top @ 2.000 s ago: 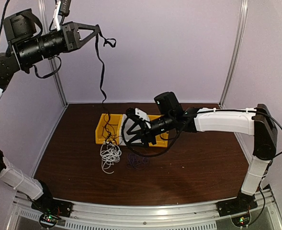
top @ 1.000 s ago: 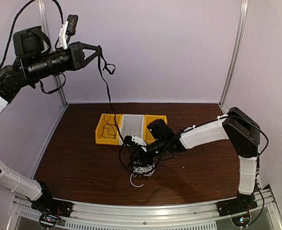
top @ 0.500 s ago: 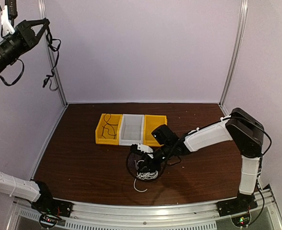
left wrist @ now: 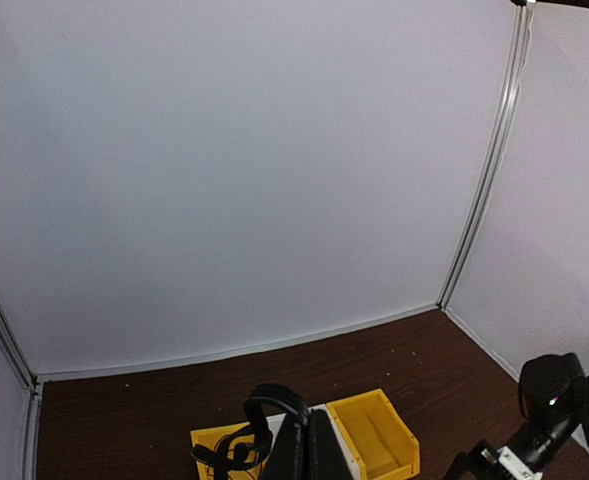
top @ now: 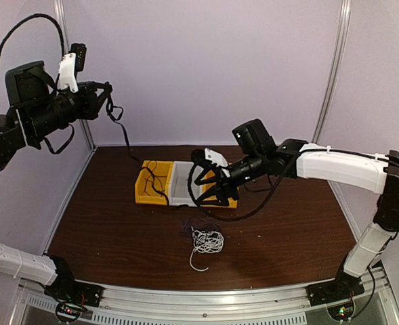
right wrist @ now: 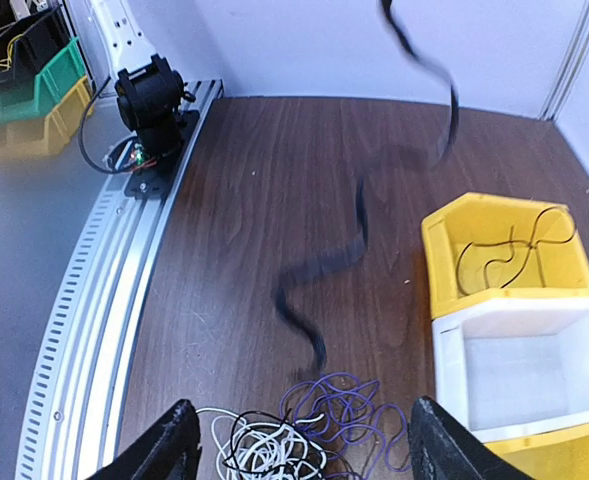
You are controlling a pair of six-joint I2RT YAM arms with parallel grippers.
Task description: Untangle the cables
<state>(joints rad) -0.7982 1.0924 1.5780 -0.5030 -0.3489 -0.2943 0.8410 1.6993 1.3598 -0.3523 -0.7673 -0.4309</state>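
cables half sorted: my left hand (top: 108, 100) pinches the black cable (right wrist: 360, 225) trailing to the yellow bin (top: 143, 198) at ten o'clock; my right hand (top: 203, 192) gapes wide above the white-and-purple tangle (top: 206, 240) at six o'clock, not yet separated.

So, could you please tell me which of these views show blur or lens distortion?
Right wrist view: the black cable hanging in front is smeared into a wide soft ribbon, while the white cable and purple cable on the table look sharper. Top external and left wrist views: the wall post bows, which looks like a wide-angle effect.
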